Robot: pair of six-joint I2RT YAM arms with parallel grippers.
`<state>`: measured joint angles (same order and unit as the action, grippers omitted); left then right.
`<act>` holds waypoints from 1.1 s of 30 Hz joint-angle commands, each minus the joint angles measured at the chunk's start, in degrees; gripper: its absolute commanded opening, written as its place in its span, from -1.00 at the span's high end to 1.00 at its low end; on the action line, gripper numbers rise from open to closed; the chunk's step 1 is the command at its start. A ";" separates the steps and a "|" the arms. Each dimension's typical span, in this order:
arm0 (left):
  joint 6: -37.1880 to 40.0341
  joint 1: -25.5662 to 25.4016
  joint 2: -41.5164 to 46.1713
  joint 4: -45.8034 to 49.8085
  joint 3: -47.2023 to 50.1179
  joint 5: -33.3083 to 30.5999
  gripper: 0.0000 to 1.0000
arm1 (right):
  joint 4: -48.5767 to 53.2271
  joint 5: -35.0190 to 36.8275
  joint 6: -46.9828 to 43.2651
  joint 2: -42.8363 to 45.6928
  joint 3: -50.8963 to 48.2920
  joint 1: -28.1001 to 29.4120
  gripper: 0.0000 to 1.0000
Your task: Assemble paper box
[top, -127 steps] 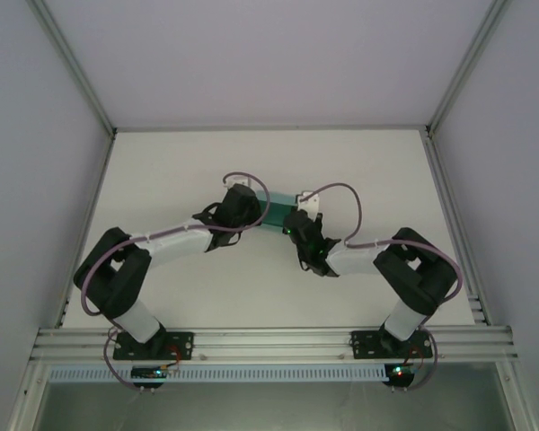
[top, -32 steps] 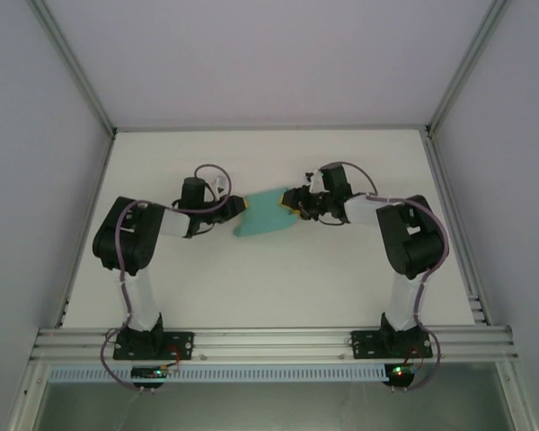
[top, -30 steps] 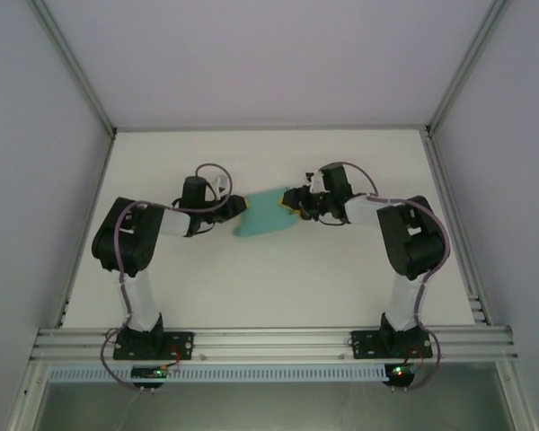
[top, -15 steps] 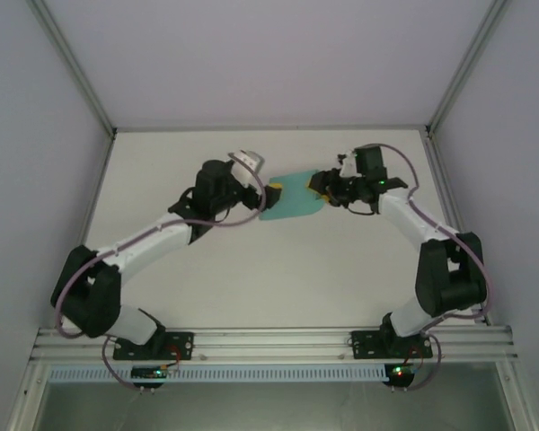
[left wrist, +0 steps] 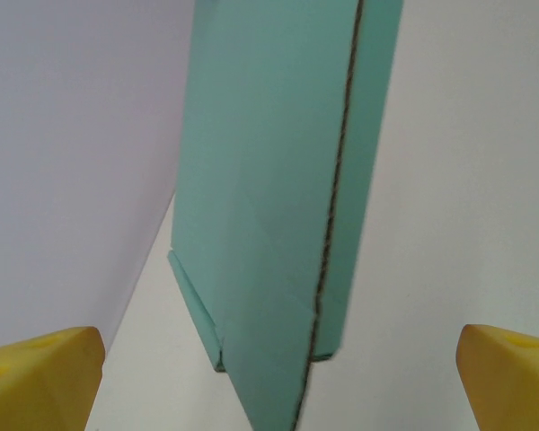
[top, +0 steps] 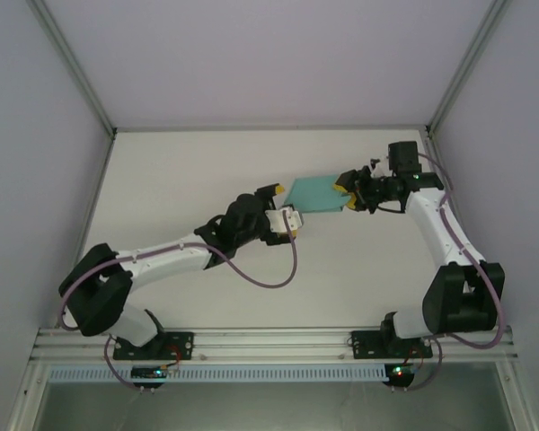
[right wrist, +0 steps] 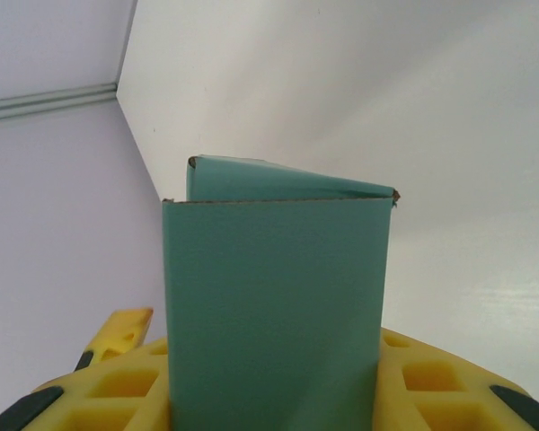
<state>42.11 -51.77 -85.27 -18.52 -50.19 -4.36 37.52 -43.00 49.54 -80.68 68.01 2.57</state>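
The right pincer (right wrist: 274,395) is pinched onto the paper box (right wrist: 274,287). In the right wrist view the yellow fingers (right wrist: 117,382) sit on both sides of the teal card at the bottom of the picture. The card rises between them as a flat folded sleeve, and a second layer peeks out behind its top edge. The cut edges show a thin brown line of raw card.

From above, this pincer (top: 349,187) grips the right end of the box (top: 314,193), which reaches leftward over the far middle of the white worktop (top: 207,171). The box is held clear of the surface.

The left pincer (left wrist: 274,373) is spread wide. In the left wrist view its two yellow fingertips (left wrist: 36,368) stand at the lower corners, well apart. The teal box runs away from the camera through the gap between them, and neither tip touches it. One face is plain and smooth, with a faint diagonal crease, and a narrow side panel meets it along a brown-edged fold. A small flap sticks out near the box's lower left.

In the top view the left pincer (top: 278,205) sits just beside the box's left end. Its arm stretches diagonally from the near left base, with a purple cable (top: 265,280) looping beneath it. The right arm rises along the right side. Pale walls (top: 269,54) enclose the worktop, and an aluminium rail (top: 269,341) carries both bases.
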 commanded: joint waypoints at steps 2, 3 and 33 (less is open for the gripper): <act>4.69 -1.00 -0.78 -6.02 -0.61 -2.48 -0.97 | 1.35 -3.66 4.77 0.07 1.61 -0.63 0.36; 5.02 -0.97 -0.94 -7.03 -0.45 -2.81 -0.95 | 0.98 -3.58 5.07 0.00 1.68 -0.47 0.36; 0.91 5.03 2.78 27.46 -11.04 10.29 0.71 | -16.16 22.32 -20.71 13.19 -4.58 4.10 -0.98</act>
<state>47.27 -49.71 -85.43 -8.51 -54.98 -3.64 28.73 -34.48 44.84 -72.36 65.06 3.75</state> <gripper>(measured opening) 0.376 0.990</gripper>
